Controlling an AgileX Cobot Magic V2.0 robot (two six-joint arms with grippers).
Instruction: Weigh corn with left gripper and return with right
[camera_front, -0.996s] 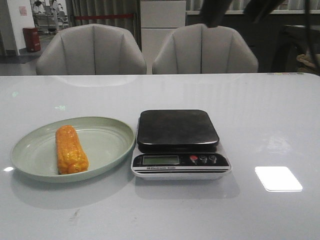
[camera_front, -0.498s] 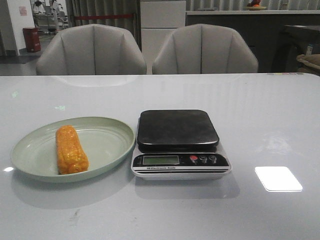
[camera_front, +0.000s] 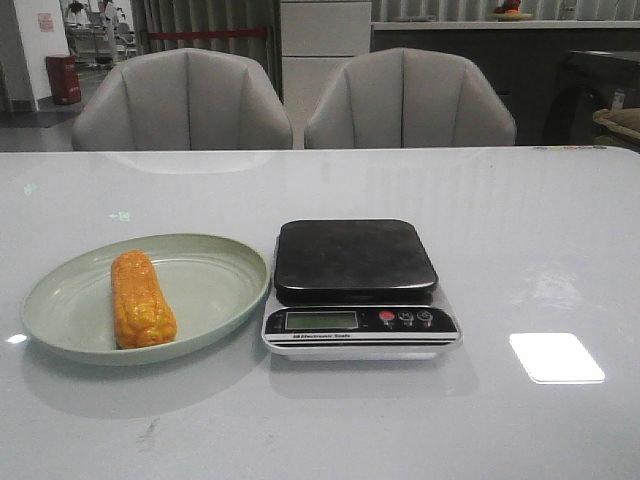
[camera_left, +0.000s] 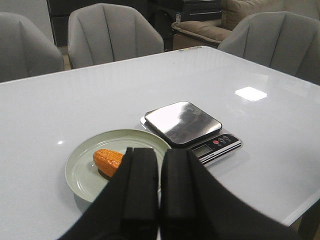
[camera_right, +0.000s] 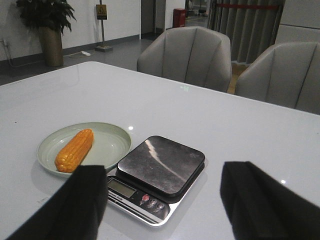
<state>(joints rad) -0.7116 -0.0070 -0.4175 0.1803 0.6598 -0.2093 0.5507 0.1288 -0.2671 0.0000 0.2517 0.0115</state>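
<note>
Front view: corn lies lengthwise in the pale green plate, left of the scale. Scale platform bare. Plate rim just beside the scale. No arm in frame.

Left wrist view: left gripper fingers pressed together, nothing between them, held above the white table; corn partly hidden behind the fingers.

Right wrist view: right gripper spread wide, holding nothing, above the scale's near edge. Corn in the plate, well apart from both fingers.

Orange-yellow corn lies lengthwise in the plate, untouched.
</note>
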